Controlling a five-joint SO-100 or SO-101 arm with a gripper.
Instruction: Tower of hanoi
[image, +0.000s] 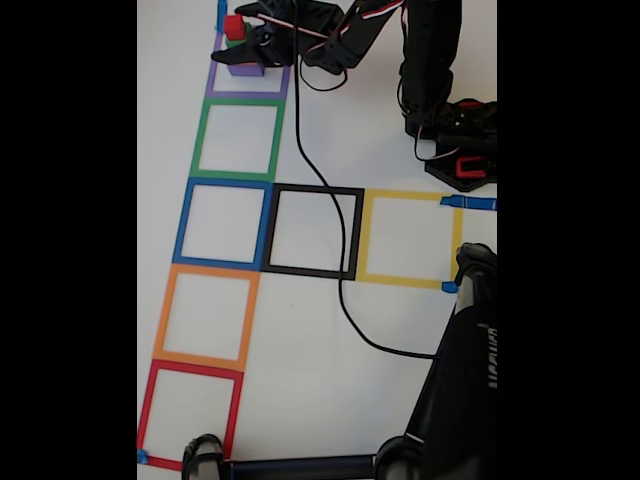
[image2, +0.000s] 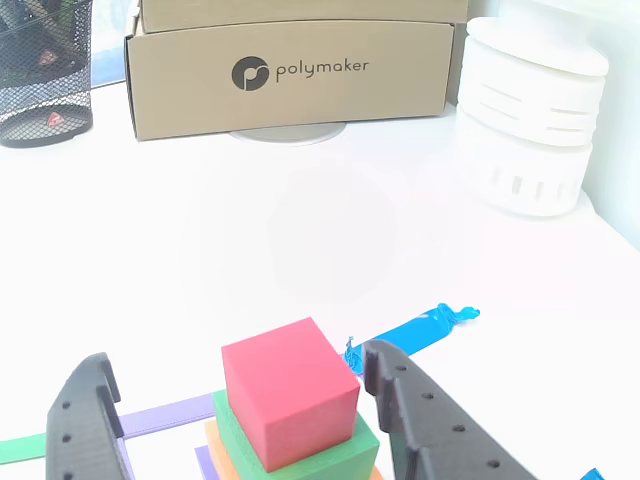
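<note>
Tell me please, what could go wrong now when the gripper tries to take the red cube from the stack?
1. The gripper is open around the red cube, which sits rotated on the green cube. The fingers may meet its corners, so it could twist or slip.
2. The right finger reaches down beside the green cube; closing too low may catch it and push the stack over.
3. The black cable lies across the squares and might snag.

The four cubes stood stacked by size near the bench's far left corner in the fixed view: red cube (image2: 290, 398) topmost, on green cube (image2: 340, 455), orange cube (image2: 218, 437), and purple cube (image: 245, 69) lowest.
</note>
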